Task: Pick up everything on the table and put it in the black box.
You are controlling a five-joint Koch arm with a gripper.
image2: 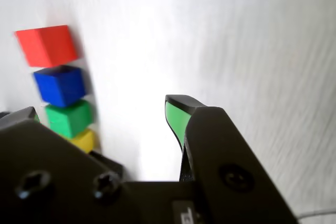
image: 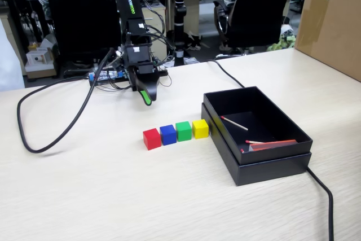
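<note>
Four small cubes stand in a touching row on the beige table (image: 113, 196): red (image: 152, 138), blue (image: 168, 134), green (image: 183, 131) and yellow (image: 200, 128). The yellow one is nearest the black box (image: 265, 170), which lies just right of the row. My gripper (image: 145, 95) hangs above the table behind the row, touching none of the cubes. In the wrist view the gripper (image2: 105, 109) is open with the green and yellow cubes and bare table showing between its green-padded fingers. The red cube (image2: 47, 45), blue cube (image2: 60, 85), green cube (image2: 68, 118) and yellow cube (image2: 84, 140) sit at the view's left.
Thin red-tipped sticks (image: 234, 122) lie inside the box. A black cable (image: 34, 139) loops over the table's left part, and another cable (image: 321, 190) runs off behind the box. A big brown carton (image: 333, 21) stands at the far right. Office chairs stand beyond the table.
</note>
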